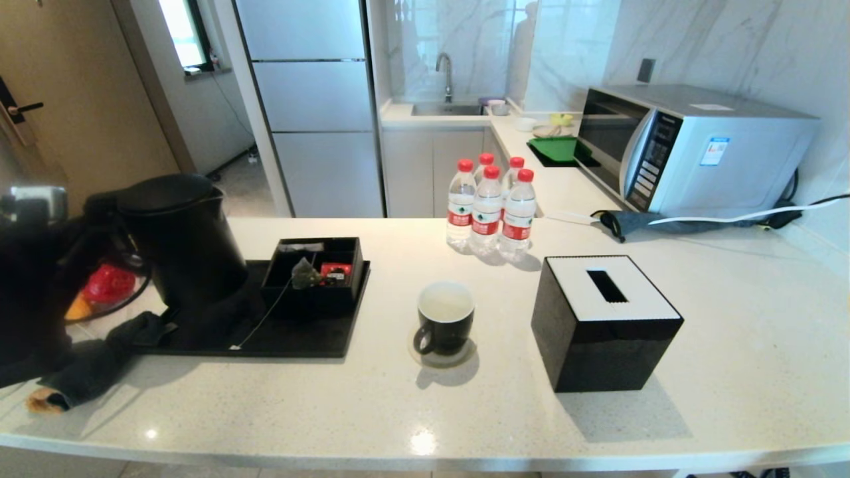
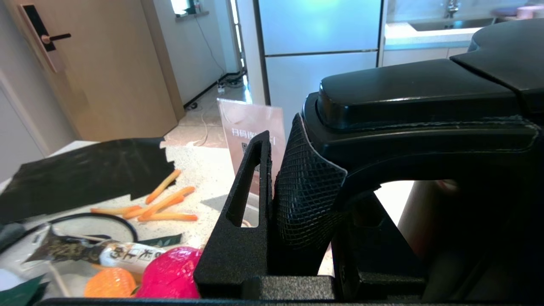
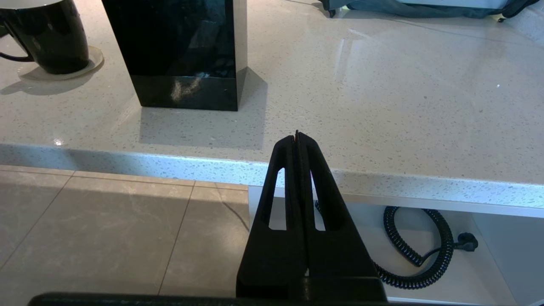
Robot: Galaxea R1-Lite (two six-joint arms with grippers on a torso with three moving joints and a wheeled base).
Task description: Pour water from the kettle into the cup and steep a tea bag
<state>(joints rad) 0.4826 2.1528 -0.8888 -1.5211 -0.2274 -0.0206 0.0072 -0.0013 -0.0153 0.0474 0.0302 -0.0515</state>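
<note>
The matte black kettle (image 1: 182,239) is held up above the black tray (image 1: 299,342) at the left of the counter. My left gripper (image 2: 306,191) is shut on its textured loop handle (image 2: 308,199), one finger on each side. In the middle of the counter, on a coaster, sits the black cup (image 1: 445,318) with its white inside; it also shows in the right wrist view (image 3: 46,38). The grey-green tea bag (image 1: 304,273) lies in the black compartment box (image 1: 315,275), its white string trailing onto the tray. Low before the counter's front edge is my right gripper (image 3: 296,135), shut and empty.
A black tissue box (image 1: 604,318) stands right of the cup. Several red-capped water bottles (image 1: 488,212) stand behind it, and a microwave (image 1: 690,149) at the back right. Red and orange items (image 2: 170,272) and a dark cloth (image 1: 93,365) lie left of the tray.
</note>
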